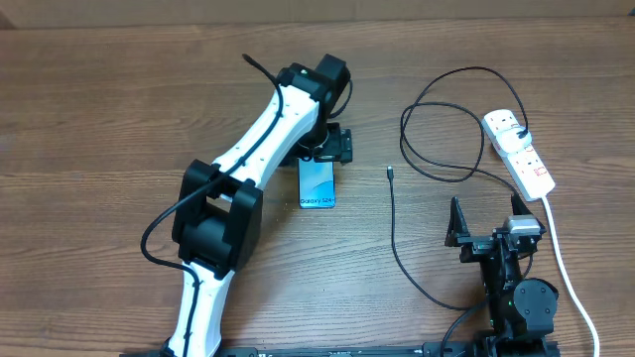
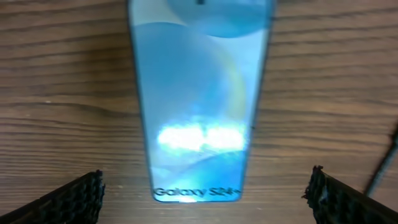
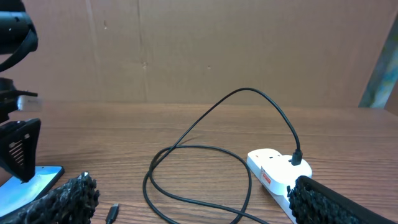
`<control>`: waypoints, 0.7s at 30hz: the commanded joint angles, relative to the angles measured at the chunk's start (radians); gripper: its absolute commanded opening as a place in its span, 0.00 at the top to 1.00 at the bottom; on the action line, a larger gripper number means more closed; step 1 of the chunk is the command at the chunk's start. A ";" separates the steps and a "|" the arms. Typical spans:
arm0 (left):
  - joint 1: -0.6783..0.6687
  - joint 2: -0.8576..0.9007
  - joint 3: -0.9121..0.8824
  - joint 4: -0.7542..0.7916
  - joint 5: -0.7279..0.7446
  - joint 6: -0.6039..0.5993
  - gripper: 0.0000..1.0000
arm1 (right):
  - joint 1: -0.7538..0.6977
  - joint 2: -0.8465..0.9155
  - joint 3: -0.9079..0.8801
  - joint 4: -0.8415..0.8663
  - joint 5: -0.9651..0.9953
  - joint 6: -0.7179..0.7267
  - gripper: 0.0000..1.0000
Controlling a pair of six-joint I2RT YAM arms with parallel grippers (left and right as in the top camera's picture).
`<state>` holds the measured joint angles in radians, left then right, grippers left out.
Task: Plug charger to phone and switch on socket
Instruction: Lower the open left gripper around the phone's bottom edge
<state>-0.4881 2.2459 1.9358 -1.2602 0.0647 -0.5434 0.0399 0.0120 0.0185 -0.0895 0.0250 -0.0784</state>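
Mid-frame, the left gripper (image 2: 205, 180) hangs over the phone (image 1: 317, 184), fingers spread wide. At lower right, the right gripper (image 3: 193, 186) also gapes, near the socket (image 1: 519, 151).

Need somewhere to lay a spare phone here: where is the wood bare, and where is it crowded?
Bare: the table left of the left arm, and the near stretch between that arm and the charger. Narrower: the gap between the phone and the charger's tip. Crowded: the right side, where the charger loops beside the socket and white cord.
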 commanded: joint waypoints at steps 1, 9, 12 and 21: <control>0.010 0.010 -0.032 0.018 -0.012 0.004 0.00 | -0.003 -0.009 -0.011 0.007 -0.005 -0.002 0.00; -0.014 0.010 -0.100 0.066 -0.014 0.005 0.00 | -0.003 -0.009 -0.011 0.006 -0.005 -0.002 0.00; -0.024 0.011 -0.102 0.084 -0.033 0.005 0.01 | -0.003 -0.009 -0.011 0.007 -0.005 -0.002 0.00; -0.028 0.011 -0.107 0.116 -0.048 0.031 0.00 | -0.003 -0.009 -0.011 0.007 -0.005 -0.002 0.00</control>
<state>-0.5137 2.2463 1.8423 -1.1469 0.0425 -0.5423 0.0399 0.0120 0.0185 -0.0891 0.0254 -0.0788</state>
